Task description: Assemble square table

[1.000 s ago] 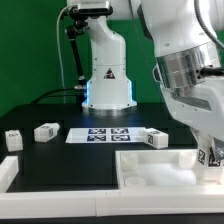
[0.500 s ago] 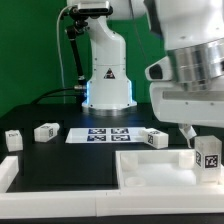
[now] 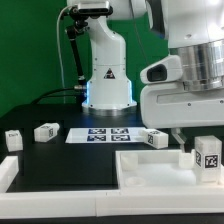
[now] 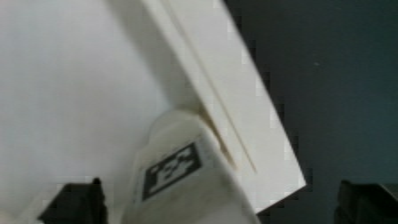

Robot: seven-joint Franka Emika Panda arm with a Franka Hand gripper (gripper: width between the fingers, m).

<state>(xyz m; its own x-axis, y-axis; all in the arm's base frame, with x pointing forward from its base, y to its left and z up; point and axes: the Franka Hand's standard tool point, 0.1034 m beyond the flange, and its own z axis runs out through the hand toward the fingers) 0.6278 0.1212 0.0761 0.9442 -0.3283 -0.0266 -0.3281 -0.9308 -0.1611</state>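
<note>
The square table (image 3: 150, 168) looks barely begun: one leg (image 3: 207, 156) stands at its corner inside the spread gripper (image 4: 217, 203), ungripped; other legs (image 3: 45, 130) lie loose on the counter (image 3: 60, 165).

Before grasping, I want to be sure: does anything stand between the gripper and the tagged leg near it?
Nothing visible does. The wrist view shows the leg between the open fingers of the gripper, beside the square panel.

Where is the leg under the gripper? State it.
Exterior view's far right: the leg stands upright at the table panel edge, directly below the open gripper.
</note>
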